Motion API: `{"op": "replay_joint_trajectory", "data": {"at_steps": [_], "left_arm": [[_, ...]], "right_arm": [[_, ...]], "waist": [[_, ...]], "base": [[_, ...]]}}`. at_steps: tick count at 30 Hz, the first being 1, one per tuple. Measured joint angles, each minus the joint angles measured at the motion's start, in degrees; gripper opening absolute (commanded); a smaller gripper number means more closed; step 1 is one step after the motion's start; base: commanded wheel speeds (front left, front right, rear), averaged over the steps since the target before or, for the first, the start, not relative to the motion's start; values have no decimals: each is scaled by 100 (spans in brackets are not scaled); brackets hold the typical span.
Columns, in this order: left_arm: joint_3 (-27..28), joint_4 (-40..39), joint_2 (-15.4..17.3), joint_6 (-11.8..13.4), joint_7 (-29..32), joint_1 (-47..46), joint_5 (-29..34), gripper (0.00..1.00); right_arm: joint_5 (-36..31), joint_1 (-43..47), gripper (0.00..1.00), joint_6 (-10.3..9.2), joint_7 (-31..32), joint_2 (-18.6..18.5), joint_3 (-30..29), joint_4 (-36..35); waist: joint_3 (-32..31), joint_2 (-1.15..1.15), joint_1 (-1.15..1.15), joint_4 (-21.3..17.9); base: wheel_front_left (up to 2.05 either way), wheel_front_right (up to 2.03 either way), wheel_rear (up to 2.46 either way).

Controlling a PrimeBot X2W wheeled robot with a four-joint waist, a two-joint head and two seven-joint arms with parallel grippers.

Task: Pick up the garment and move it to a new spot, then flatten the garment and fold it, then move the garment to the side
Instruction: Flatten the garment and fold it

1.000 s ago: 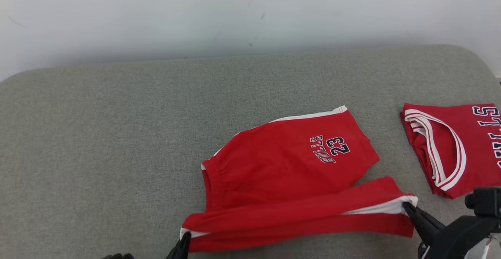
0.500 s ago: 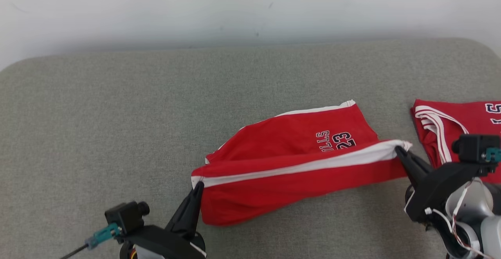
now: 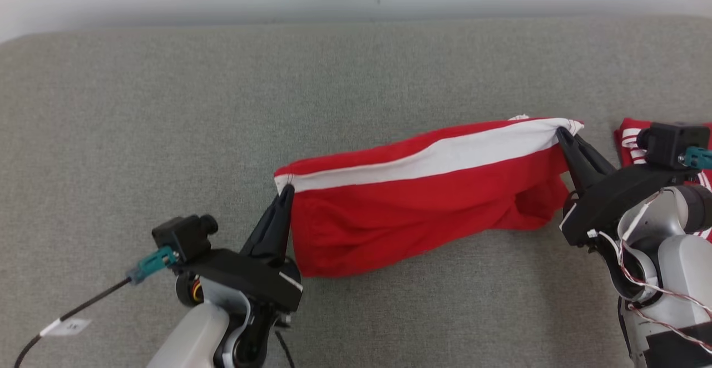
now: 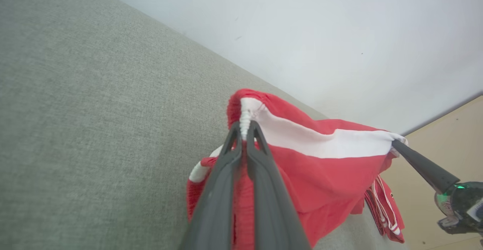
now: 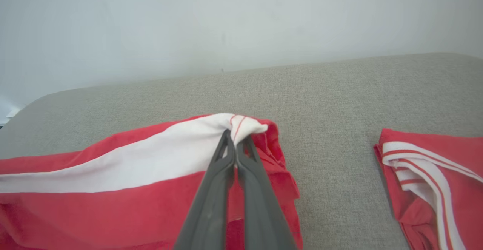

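Both grippers are carrying the near edge of the red shorts [image 3: 423, 207] up and away from the robot, so its white stripe is now covering the printed number seen a second ago. Left gripper [image 3: 286, 189] and right gripper [image 3: 559, 130] are each pinching a corner, jaws narrow on cloth. Shorts are hanging stretched between them, sagging onto the grey cushion [image 3: 167, 107] beside a folded jersey [image 3: 627, 134].

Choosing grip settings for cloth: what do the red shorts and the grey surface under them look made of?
Red shorts: soft matte knit, perhaps polyester or cotton jersey; they sag and crease while hanging. Grey surface: matte woven upholstery-like fabric; a fine heathered weave shows, with rounded, padded-looking corners.
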Motion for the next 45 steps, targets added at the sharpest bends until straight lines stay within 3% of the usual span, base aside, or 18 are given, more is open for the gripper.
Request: {"op": "replay_joint_trajectory", "data": {"at_steps": [6,8,9,10,11,12,13,14,15,23,29,31,36,40,45], "left_arm": [[-33,457,-140,41,0,-344,86,0],[-38,611,-174,64,-1,-425,96,0],[-45,680,-186,68,-2,-453,102,0],[-63,738,-192,71,-3,-477,126,0],[-70,791,-203,71,-5,-503,133,1],[-71,839,-218,73,-11,-522,135,25],[-84,877,-222,78,-18,-533,148,69],[-96,906,-231,82,-32,-538,160,96],[-96,944,-243,91,-55,-541,172,100],[-138,1060,-208,114,-220,-532,325,100],[-98,777,-56,167,-465,-230,838,100],[98,561,-31,192,-489,-12,1017,100],[906,-265,-57,235,-508,800,2162,100],[1605,-947,-278,290,-508,1551,3056,100],[2215,-1500,-578,165,-508,2407,3833,100]], "right_arm": [[-158,-152,3,0,22,-26,-25,658],[-223,-228,70,0,82,-42,-12,810],[-265,-257,70,0,109,-52,-9,904],[-315,-284,100,0,129,-70,-4,977],[-360,-318,100,0,127,-79,-5,1031],[-392,-344,100,0,126,-86,-2,1068],[-407,-376,100,0,122,-87,5,1103],[-439,-421,100,0,118,-88,13,1138],[-456,-455,100,0,100,-90,23,1169],[-587,-539,100,0,86,-119,9,1289],[-636,-377,100,0,-5,-133,-100,1062],[-646,-256,100,0,-201,-130,-148,938],[-643,159,100,0,-495,-107,-236,900],[-620,364,100,0,-583,-88,-350,1020],[-593,547,100,0,-531,-57,-509,1199]], "waist": [[288,0,0,39],[364,0,0,49],[395,0,0,53],[420,1,0,56],[439,1,0,59],[452,0,0,62],[458,0,0,65],[459,0,0,68],[454,0,0,71],[289,0,0,107],[-2,0,-1,152],[-123,0,-1,171],[-441,-1,-2,223],[-690,-1,-2,259],[-939,-1,-2,308]], "base": [[0,0,0],[0,0,0],[0,0,0],[0,0,0],[0,0,0],[0,0,0],[0,0,0],[0,0,0],[0,0,0],[0,0,0],[0,0,0],[0,0,0],[0,0,0],[0,0,0],[0,0,0]]}}
